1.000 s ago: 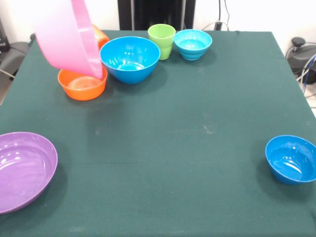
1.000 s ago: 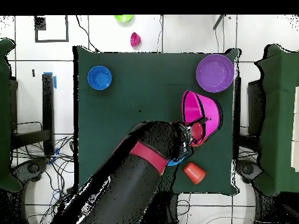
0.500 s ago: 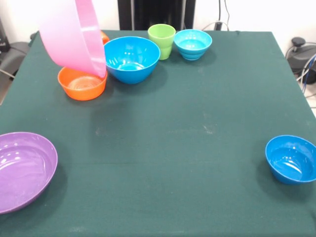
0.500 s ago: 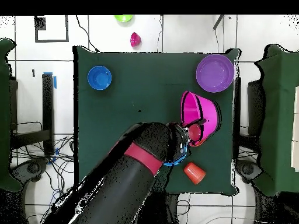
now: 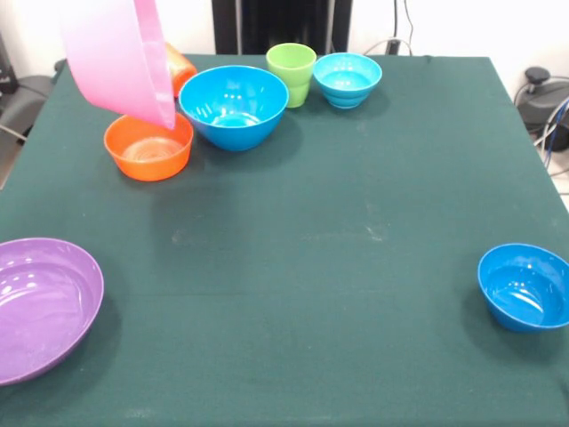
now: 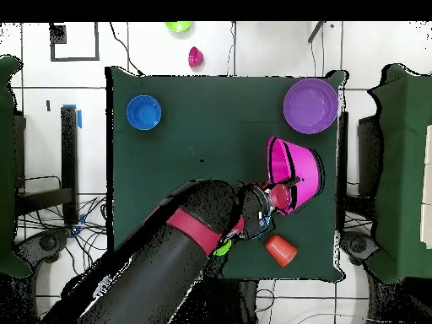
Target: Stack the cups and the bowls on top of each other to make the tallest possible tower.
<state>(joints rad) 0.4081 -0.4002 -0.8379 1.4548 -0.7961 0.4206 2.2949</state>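
We see a table covered in dark green cloth, standing on a white tiled floor with cables trailing around it. The huge pink bowl hangs tilted in the air at the far left corner in the front view, its lower rim just above the small orange bowl, which sits upright on the cloth. In the overhead view the pink bowl shows its magenta inside, and the gripper meets it at its rim; we take the bowl to be held there, but we cannot tell from either view how the jaws stand. The red and black arm slants across the lower part of the overhead view. Just beside the orange bowl stands the medium blue bowl, and behind the pink bowl part of the orange cup shows; from above it appears to lie on its side near the table's edge. Beyond the blue bowl the lime green cup stands upright with the small cyan bowl just beside it. Well apart from these, the large purple bowl rests at the near left and the small dark blue bowl at the near right. Nothing is stacked on anything yet.
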